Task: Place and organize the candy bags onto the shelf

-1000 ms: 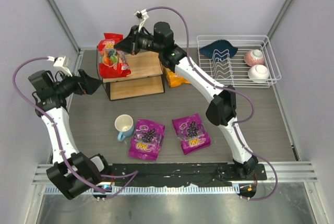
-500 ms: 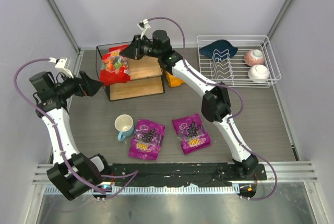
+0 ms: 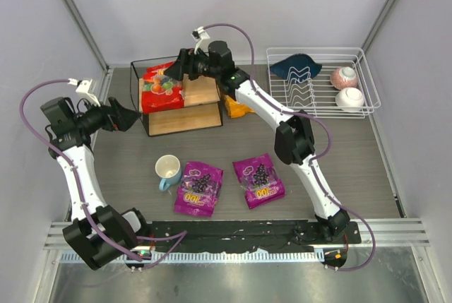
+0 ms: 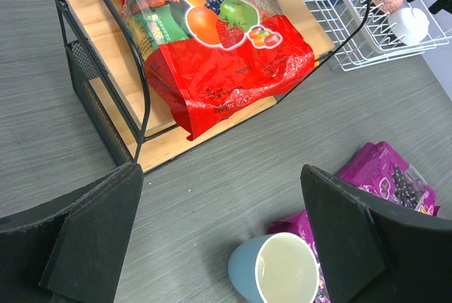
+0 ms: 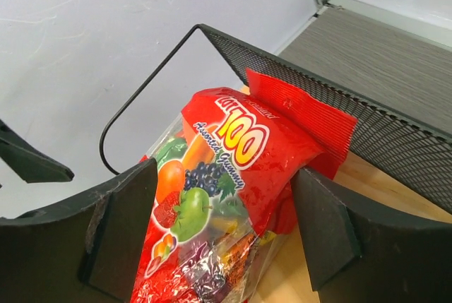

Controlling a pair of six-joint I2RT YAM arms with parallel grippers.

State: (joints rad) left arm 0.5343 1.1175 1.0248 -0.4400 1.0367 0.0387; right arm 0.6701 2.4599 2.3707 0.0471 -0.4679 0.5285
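The right gripper (image 5: 224,179) hangs over the left end of the shelf (image 3: 201,91) with its jaws wide apart. The red candy bag (image 3: 161,85) lies under them on the top board, and nothing pinches it. I think the jaws stand wide to leave the bag there.

The bag lies flat with its picture side up. Its long way runs from the back of the shelf to the front. The name end points to the back left corner, and the bottom end sticks out over the front edge.

The left gripper (image 4: 222,197) waits left of the shelf, wide apart and holding nothing, likely to keep out of the way. The orange-yellow bag (image 3: 236,109) sits just right of the shelf. Two purple bags (image 3: 198,188) (image 3: 259,180) lie flat in front of it.
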